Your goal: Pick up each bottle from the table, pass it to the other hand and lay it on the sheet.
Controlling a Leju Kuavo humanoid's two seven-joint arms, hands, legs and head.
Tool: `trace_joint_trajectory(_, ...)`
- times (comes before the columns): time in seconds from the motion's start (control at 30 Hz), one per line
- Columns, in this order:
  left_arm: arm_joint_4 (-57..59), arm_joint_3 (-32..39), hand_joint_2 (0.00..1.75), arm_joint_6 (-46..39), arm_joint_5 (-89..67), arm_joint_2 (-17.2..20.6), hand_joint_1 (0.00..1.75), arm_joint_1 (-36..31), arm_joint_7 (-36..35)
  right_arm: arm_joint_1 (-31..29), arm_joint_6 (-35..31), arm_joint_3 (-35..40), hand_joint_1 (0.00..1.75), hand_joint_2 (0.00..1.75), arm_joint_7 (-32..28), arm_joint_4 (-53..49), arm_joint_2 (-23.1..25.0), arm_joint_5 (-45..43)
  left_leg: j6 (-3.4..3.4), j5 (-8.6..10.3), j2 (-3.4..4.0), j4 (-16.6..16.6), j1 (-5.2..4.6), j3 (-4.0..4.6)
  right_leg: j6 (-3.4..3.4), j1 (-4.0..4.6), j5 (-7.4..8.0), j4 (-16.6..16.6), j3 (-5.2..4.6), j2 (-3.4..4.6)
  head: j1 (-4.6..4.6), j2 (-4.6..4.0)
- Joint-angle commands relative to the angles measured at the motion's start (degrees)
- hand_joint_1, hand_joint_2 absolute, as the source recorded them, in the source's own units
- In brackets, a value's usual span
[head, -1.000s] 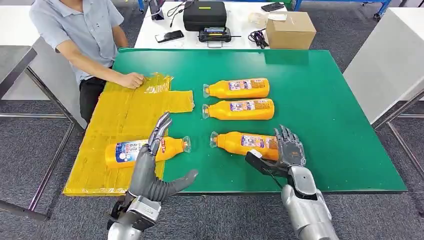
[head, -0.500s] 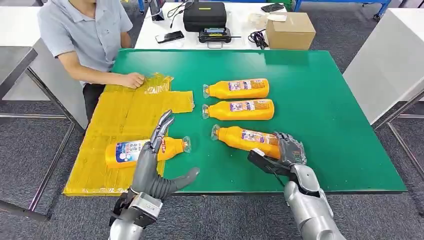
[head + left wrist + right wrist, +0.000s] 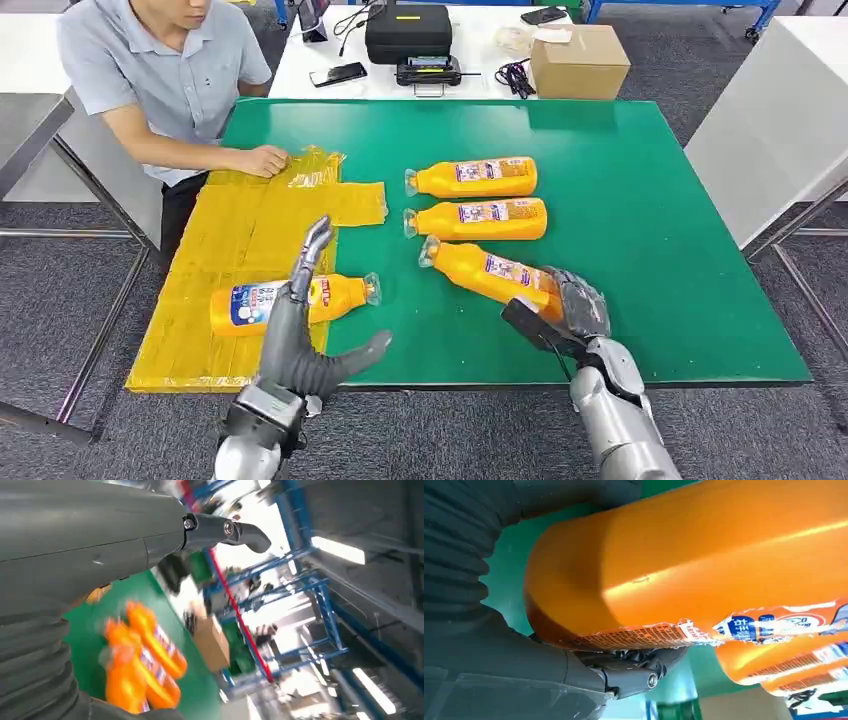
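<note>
Gripping the nearest orange bottle (image 3: pixel 495 272) at its base end with my right hand (image 3: pixel 572 305); fingers wrapped over the top, thumb under the near side. The right wrist view shows the flat bottom standing clear of my palm and a fingertip curled under the label edge. The bottle is on the green table (image 3: pixel 650 200), near the front edge, right of centre.

My left hand (image 3: pixel 300 320) is empty, fingers straight and apart, thumb out toward the right. It hovers over the front of the table, beside the bottle on the sheet (image 3: pixel 290 300) that lies on the yellow sheet (image 3: pixel 240 230).

Orientation: the held bottle's long axis runs diagonally, cap end pointing far-left toward the two other bottles (image 3: pixel 475 198), base toward me on the right. Its cap sits just beside the cap of the middle bottle; I can't tell if they touch.

To do this well, I think:
- lift base-first and straight up, so the cap doesn't sweep into the neighbour
- keep the grip at the base and leave the neck and mid-body free for my left hand
- level the axis before the handover

A person's hand (image 3: pixel 262 160) rests on the sheet's far corner, well apart from my drop zone.
</note>
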State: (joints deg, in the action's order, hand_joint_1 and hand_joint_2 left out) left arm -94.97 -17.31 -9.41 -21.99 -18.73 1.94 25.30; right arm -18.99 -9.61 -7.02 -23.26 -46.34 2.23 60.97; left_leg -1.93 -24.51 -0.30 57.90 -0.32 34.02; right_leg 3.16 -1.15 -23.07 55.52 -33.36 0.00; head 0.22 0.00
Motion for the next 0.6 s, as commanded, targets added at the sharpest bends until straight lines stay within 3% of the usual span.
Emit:
trace_joint_trajectory(0.03, 14.8, 2.4, 1.75, 3.5, 19.5, -1.3, 0.00, -1.4, -3.8, 10.5, 9.8, 2.8, 1.50, 1.75, -5.3, -22.6, 5.6, -16.0, 0.14, -0.03, -0.04, -0.1, 0.05, -0.10, -0.16, 0.06, -0.06, -0.1, 0.12, -0.06, 0.00, 0.00)
trace_joint_trajectory(0.17, 14.8, 2.5, 1.75, 3.4, 19.8, -1.3, 0.00, -1.5, -4.0, 11.3, 10.1, 3.8, 1.50, 1.75, -5.1, -24.5, 5.7, -17.2, 0.10, -0.04, -0.07, 0.0, 0.03, 0.27, -0.13, 0.03, -0.06, 0.0, -0.21, -0.05, 0.00, 0.00)
trace_joint_trajectory(0.27, 18.0, 2.5, 1.75, 6.1, 26.5, -1.3, 0.00, -2.3, -6.8, 12.3, 13.3, 7.2, 1.75, 1.75, -6.6, -27.9, 5.6, -21.5, 0.08, -0.04, -0.12, 0.0, 0.04, 0.43, -0.10, 0.04, -0.08, 0.0, -0.34, 0.00, -0.02, 0.00)
trace_joint_trajectory(0.6, 22.2, 1.4, 1.75, 12.5, 29.9, -1.3, 0.00, -5.2, -4.5, 9.4, 16.4, 15.7, 1.75, 1.75, -7.1, -25.2, 6.3, -29.7, 0.09, -0.03, -0.13, 0.0, 0.03, 0.55, -0.11, 0.03, -0.05, 0.0, -0.47, 0.01, -0.02, 0.00)
